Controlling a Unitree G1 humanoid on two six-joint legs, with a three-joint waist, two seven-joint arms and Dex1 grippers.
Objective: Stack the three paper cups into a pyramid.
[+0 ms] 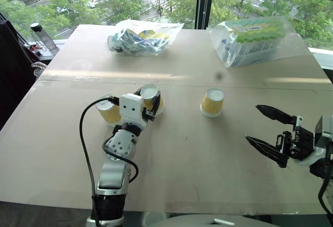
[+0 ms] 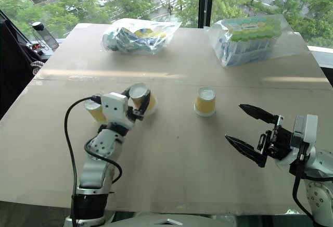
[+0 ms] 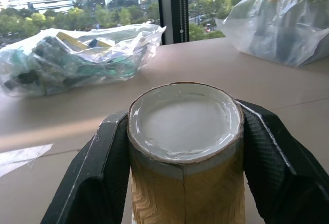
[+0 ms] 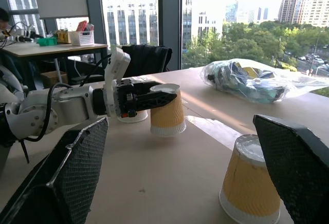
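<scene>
Three paper cups stand upside down on the table, yellow-orange with white bases up. My left gripper (image 1: 150, 100) is shut on the middle paper cup (image 3: 184, 131), one black finger on each side near its top. I cannot tell whether this cup rests on the table or hangs just above it. A second paper cup (image 1: 107, 112) sits close to its left, partly hidden behind my left wrist. The third paper cup (image 1: 213, 102) stands alone to the right. My right gripper (image 1: 253, 124) hovers open and holding nothing near the table's right front, well short of that cup.
A clear bag of packaged goods (image 1: 143, 35) lies at the back left of the table (image 1: 197, 164), and a larger bag (image 1: 252, 40) at the back right. A bottle (image 1: 41, 35) stands off the table's far left corner. A black cable loops along my left forearm.
</scene>
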